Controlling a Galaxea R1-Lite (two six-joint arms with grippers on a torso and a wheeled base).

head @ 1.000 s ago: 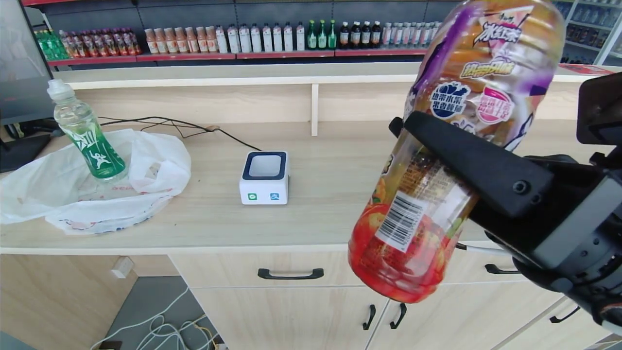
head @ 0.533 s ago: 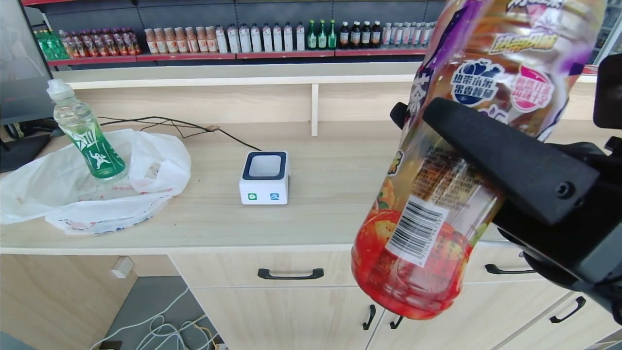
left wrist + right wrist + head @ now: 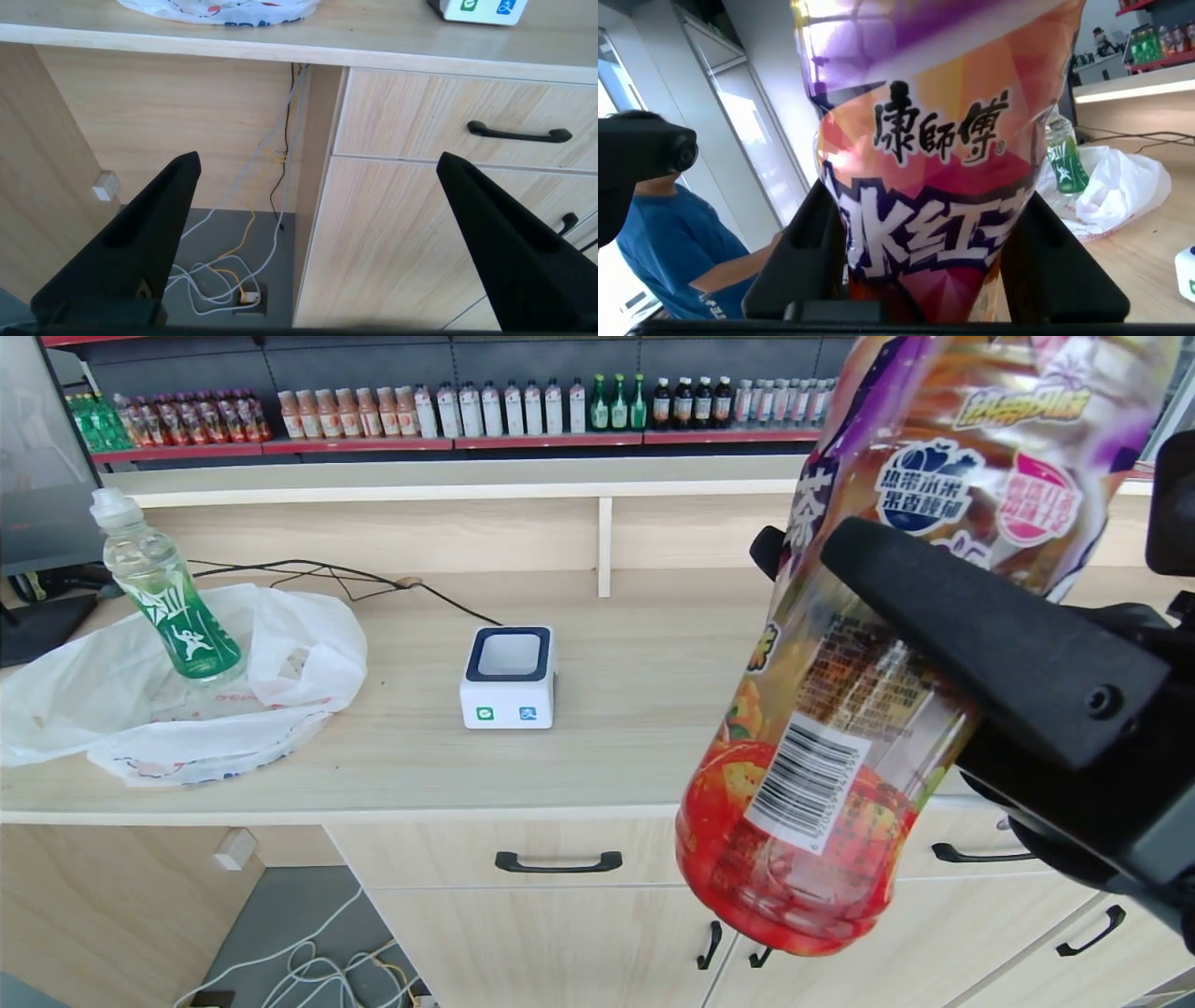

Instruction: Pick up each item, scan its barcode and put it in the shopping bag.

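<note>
In the head view, the tea bottle (image 3: 840, 784) is held tilted between the fingers of the right gripper (image 3: 795, 543), well apart from the scanner (image 3: 507, 677) and the shopping bag (image 3: 299, 644); in the left wrist view, the left gripper (image 3: 318, 163) is spread wide below the counter (image 3: 374, 51); in the right wrist view, the tea bottle (image 3: 934, 233) is clamped at its label.

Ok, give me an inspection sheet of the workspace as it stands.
Surface: light wood counter over drawers.
Job's things: tea bottle held tilted, barcode toward the head camera; green bottle standing on the shopping bag; scanner mid-counter.
Clutter: nothing seen.
Grippers: right gripper shut on the tea bottle; left gripper open, low before the cabinet.
Cables: black cable behind the scanner; white cables on the floor.
Surroundings: drink shelves behind.
</note>
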